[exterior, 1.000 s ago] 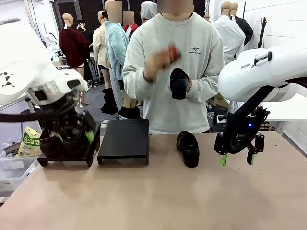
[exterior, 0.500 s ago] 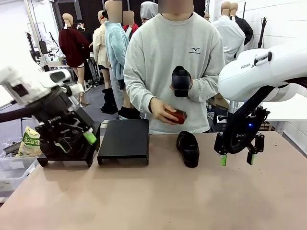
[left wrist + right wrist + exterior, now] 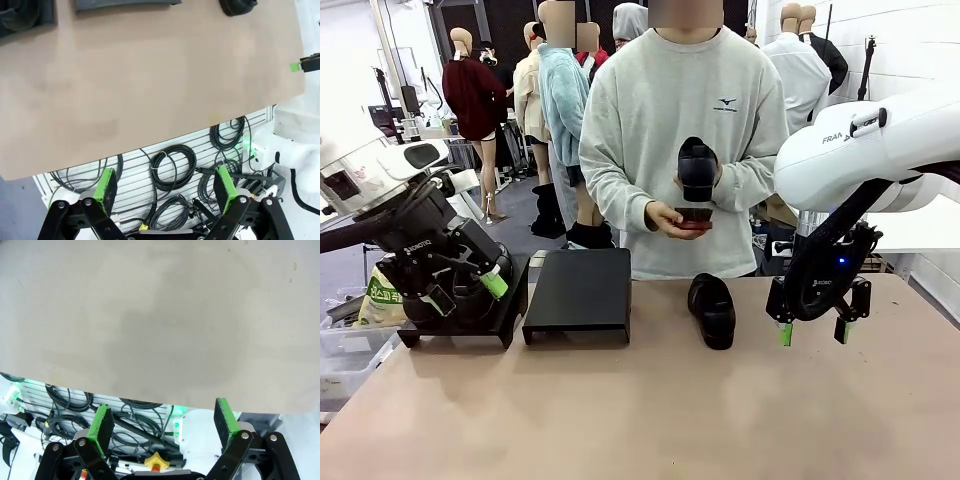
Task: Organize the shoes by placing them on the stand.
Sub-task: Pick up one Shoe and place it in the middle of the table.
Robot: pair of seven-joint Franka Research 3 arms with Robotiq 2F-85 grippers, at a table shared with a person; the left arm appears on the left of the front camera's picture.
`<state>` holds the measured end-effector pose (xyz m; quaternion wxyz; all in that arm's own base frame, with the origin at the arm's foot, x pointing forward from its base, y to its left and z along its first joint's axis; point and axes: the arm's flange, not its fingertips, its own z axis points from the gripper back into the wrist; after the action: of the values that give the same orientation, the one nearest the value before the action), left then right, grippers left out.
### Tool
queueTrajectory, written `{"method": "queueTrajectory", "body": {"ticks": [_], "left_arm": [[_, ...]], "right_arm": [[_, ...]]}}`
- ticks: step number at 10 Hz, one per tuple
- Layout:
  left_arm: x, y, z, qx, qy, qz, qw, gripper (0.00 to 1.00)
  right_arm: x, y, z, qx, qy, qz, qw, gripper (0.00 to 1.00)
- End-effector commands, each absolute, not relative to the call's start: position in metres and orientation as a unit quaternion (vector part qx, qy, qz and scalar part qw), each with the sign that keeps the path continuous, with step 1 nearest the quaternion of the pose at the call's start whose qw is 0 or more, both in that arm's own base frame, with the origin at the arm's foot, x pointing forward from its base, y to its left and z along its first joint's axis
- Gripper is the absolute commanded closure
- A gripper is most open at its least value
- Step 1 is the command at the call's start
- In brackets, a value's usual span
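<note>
a tan counter point(image 3: 620, 420) fronts a workshop with a white wall point(image 3: 910, 50) and dark grey floor point(image 3: 520, 215); black cables point(image 3: 172, 165) coil below.

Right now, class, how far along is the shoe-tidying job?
Done: dark shoes seem to sit on the left stand, half hidden by the left gripper. In hand: the person holds one shoe; both grippers' fingers are open and hold nothing, the right gripper hanging above the table. Left: that shoe, plus another shoe lying on the table beside the second stand.
</note>
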<state>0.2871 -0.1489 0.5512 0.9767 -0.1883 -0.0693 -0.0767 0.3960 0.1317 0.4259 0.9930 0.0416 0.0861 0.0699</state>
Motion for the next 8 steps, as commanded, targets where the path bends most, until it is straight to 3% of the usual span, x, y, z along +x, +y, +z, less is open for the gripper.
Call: {"method": "queueTrajectory", "body": {"ticks": [1,4,8], "left_arm": [[0.29,-0.152,0.553,-0.199,-0.069,-0.076,0.975,0.0],[0.29,-0.152,0.553,-0.199,-0.069,-0.076,0.975,0.0],[0.29,-0.152,0.553,-0.199,-0.069,-0.076,0.975,0.0]], "right_arm": [[0.396,0.132,0.426,0.042,0.086,0.07,0.993,0.0],[0.372,0.17,0.449,0.026,0.012,0.102,0.994,0.0],[0.406,0.213,0.451,0.026,-0.031,0.122,0.992,0.0]]}}
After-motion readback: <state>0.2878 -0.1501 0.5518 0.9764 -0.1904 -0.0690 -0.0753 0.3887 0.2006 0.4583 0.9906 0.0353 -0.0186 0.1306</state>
